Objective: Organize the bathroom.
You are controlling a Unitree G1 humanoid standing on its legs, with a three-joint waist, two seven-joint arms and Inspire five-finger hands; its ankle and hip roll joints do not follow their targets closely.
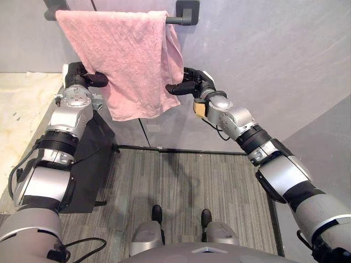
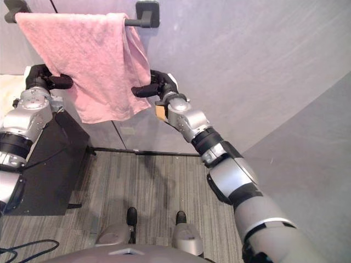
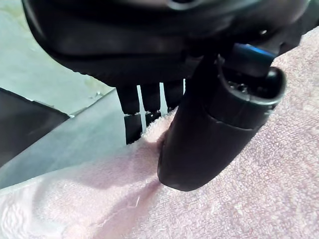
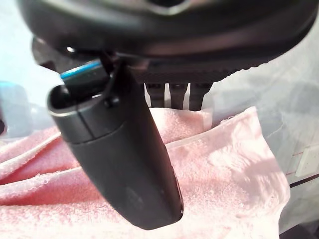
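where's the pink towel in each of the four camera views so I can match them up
Left eye view: pink towel hangs over the dark towel bar, upper left, between the left hand and right hand.
Right eye view: upper left, draped over the same bar.
Left wrist view: beneath the thumb, pinched.
Right wrist view: behind the thumb, not pinched.
Shared landmark: the towel bar, in both eye views.

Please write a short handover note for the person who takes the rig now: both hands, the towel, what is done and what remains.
Left hand: thumb and fingers pinch the pink towel at its left edge.
Right hand: open at the towel's right edge.
Towel: draped over the dark wall rail, bunched and uneven on the right.
Done: towel is on the rail.
Left: probably even it out, then release the towel.
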